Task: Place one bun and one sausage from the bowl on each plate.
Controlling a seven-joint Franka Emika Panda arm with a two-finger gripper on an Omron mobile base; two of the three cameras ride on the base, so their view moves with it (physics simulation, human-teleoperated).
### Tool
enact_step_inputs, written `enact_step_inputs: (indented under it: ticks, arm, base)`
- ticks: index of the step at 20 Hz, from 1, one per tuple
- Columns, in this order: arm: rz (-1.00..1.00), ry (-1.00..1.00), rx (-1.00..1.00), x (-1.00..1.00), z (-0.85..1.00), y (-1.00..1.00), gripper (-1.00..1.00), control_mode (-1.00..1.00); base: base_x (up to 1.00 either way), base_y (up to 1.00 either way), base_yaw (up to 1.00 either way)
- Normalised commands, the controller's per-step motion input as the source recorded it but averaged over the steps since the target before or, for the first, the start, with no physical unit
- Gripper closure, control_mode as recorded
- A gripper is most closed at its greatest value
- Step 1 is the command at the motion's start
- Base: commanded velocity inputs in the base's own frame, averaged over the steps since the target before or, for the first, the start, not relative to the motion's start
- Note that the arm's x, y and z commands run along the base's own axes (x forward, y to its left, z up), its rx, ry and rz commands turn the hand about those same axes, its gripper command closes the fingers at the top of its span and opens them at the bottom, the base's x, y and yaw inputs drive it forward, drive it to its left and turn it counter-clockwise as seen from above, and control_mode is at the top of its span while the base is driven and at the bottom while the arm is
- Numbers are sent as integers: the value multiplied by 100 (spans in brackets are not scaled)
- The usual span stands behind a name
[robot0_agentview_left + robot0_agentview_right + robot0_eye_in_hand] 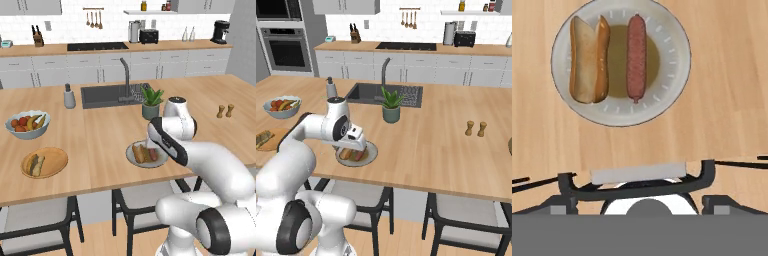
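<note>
Grey-white plate (pixel 672 65) round and flat, smooth, with a brownish centre and small pale ticks around the rim; resting on the wooden counter (pixel 100 145) with fine light grain. On this plate, one bun (pixel 588 59), tan-golden, oblong, split along its length with a paler inner face. Beside it, apart from it by a narrow strip of the brown centre, one sausage (pixel 636 57), slim reddish-brown cylinder with rounded ends and a slightly speckled skin. Both lying parallel.

Same plate seen in the left base view (pixel 131 156) and in the right base view (pixel 372 152), partly hidden under the white arm.

Second plate (pixel 57 167) tan, wooden-looking, round, near the left edge of the counter, well apart from the first. On it a bun (pixel 37 165) and something darker just beside it, too small to tell clearly.

Pale bowl of fruit (pixel 27 125) behind the tan plate, with yellow bananas and round red pieces.

Gripper (pixel 358 145) hanging above the grey-white plate, touching nothing. Fingers spread apart.

No readable writing or brand anywhere.
</note>
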Motion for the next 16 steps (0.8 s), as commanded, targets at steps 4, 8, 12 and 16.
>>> enact_step_inputs:
  ticks: [4, 8, 12, 16]
  arm:
    - [0, -2, 0, -86, 63, -6, -100, -100]
    - [0, -5, 0, -75, 64, -14, -100, -100]
    - [0, -1, 0, -56, 43, -10, -100, -100]
    - [2, 0, 0, -39, 38, -6, -100, -100]
  base:
    - [0, 0, 0]
    - [0, 0, 0]
    - [0, 0, 0]
    - [0, 0, 0]
